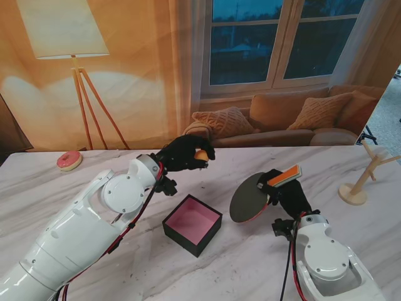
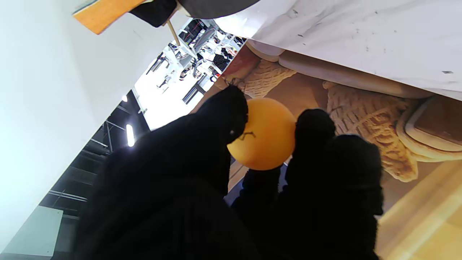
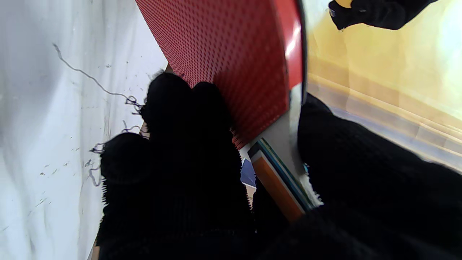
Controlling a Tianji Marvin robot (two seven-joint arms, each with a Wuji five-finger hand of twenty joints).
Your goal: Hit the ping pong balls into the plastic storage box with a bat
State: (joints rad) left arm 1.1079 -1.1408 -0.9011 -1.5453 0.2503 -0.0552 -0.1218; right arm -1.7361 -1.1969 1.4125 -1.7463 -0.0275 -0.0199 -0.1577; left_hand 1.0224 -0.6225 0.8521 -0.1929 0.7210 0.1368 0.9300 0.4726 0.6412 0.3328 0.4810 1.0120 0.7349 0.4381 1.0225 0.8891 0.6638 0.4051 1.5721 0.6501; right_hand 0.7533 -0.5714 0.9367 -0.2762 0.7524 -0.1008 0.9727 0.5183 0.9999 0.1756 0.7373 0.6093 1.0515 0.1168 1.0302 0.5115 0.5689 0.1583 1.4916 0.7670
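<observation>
- Left robot hand (image 1: 185, 153): raised above the tabletop (image 1: 125, 263), black-gloved fingers clamped on an orange ping pong ball (image 1: 202, 155). The left wrist view confirms the ball (image 2: 265, 133) pinched between two fingertips (image 2: 225, 112), with part of its surface exposed.
- Right robot hand (image 1: 285, 191): wrapped tight around the handle of the bat (image 1: 250, 199). The right wrist view shows the red pimpled face (image 3: 223, 54) and the wooden handle (image 3: 276, 184) seated between the fingers.
- Plastic storage box (image 1: 192, 224): dark walls, pink floor, open top. It sits on the tabletop between the two arms, nearer to me than both ball and bat blade.
- Assessed step: presenting the ball for the strike. The ball is not yet let go.
- Recommendation: release cleanly, without spin, in front of the bat's face. Angle the blade down toward the box opening and strike lightly; a hard stroke would likely bounce the ball out or past.
- Risk: the box mouth is small, so aim matters more than force.
- Bystanders: pink doughnut (image 1: 69, 160) far left and wooden stand (image 1: 363, 179) far right, both well apart from the action.
</observation>
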